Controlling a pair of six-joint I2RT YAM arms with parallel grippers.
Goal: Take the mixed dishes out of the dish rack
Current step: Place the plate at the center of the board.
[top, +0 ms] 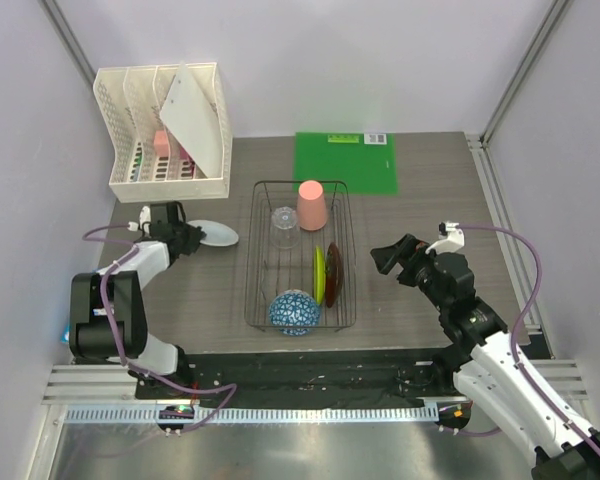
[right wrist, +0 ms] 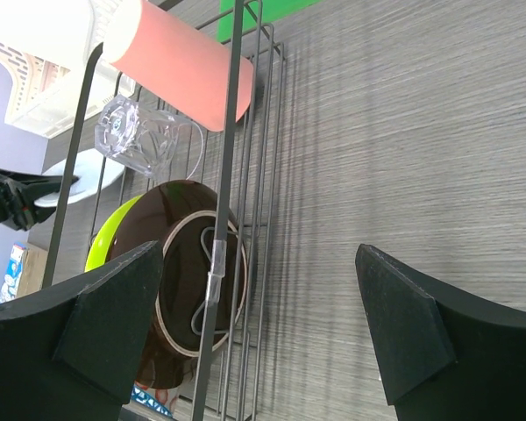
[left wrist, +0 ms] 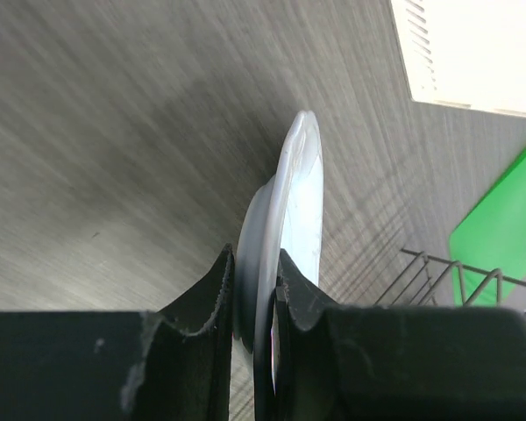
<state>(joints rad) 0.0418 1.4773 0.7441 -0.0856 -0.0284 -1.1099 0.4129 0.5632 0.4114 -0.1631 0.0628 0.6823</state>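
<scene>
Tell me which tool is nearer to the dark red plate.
Right. The right tool is open just right of the dark red plate; the left tool grips a white plate across the rack.

Three cameras: one fixed overhead view, two tight wrist views.
The top camera sits high behind the arm bases and looks down and forward, far enough back to take in the whole table (top: 430,230) with the dish rack (top: 280,275) mid-frame. The left wrist camera is rolled sideways, very close on the white plate (left wrist: 302,202), facing down at the tabletop, with a corner of the dish rack and the green mat (left wrist: 500,228) at its right edge. The right wrist camera, also tilted, faces the side of the dish rack from near. All three views share the dish rack, green mat and white plate.
</scene>
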